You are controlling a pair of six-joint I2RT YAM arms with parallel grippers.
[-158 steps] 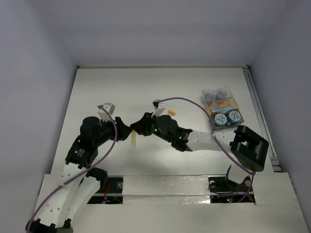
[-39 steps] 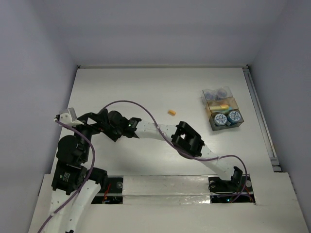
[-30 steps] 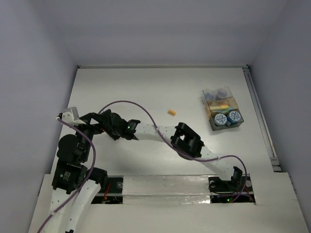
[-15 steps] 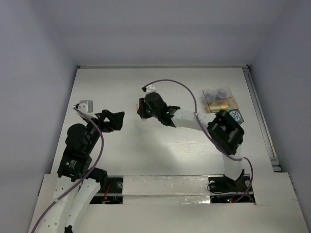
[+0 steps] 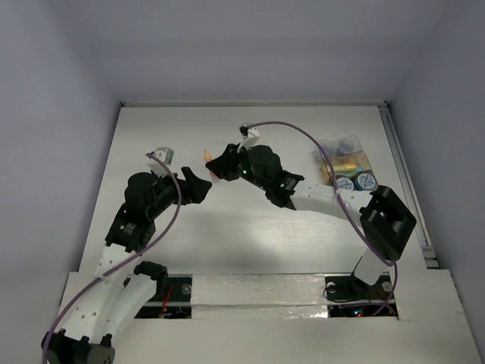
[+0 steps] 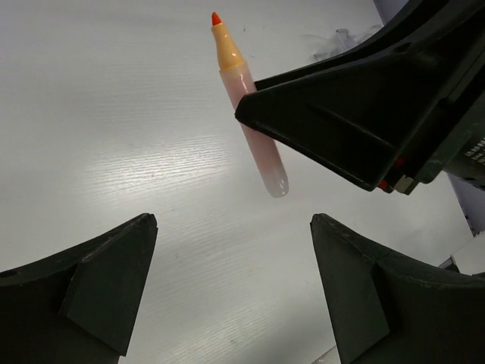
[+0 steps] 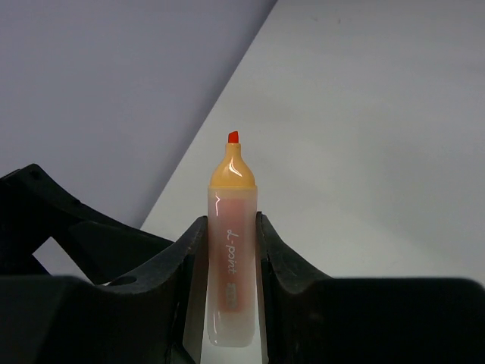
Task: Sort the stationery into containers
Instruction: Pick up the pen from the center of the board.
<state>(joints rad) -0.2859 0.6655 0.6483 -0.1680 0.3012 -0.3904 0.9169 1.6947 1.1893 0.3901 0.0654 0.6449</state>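
A second ago your right jaws were stretched far over to the near left of the bench [image 5: 189, 129], nose to nose with the left jaws. Now they have drawn back toward the middle, and the pen [image 7: 231, 227] has come with them. It is the orange-tipped one, clamped by its pale barrel between the right jaws, tip pointing away from the wrist. The left jaws stand wide apart with nothing in them, just beside the pen on its near-left side — so I read the handover as still under way, from your right arm [image 5: 318, 199] to the left.

The containers [image 5: 370, 161] sit well off to the right, three compartments running far to near.
- **Far:** it holds tape rolls [image 5: 339, 144] behind clear plastic (how many I cannot tell).
- **Middle:** it holds yellow and orange pens [image 5: 345, 164] — likely where this one belongs.
- **Near:** it holds two blue-and-white rolls [image 5: 356, 183] side by side.

The arm and its cable [image 5: 303, 140] cross the cluster's left edge, so part of it is hidden. The small orange piece that lay mid-bench a second ago does not show now. The arm covers that spot, so do not count it as sorted.
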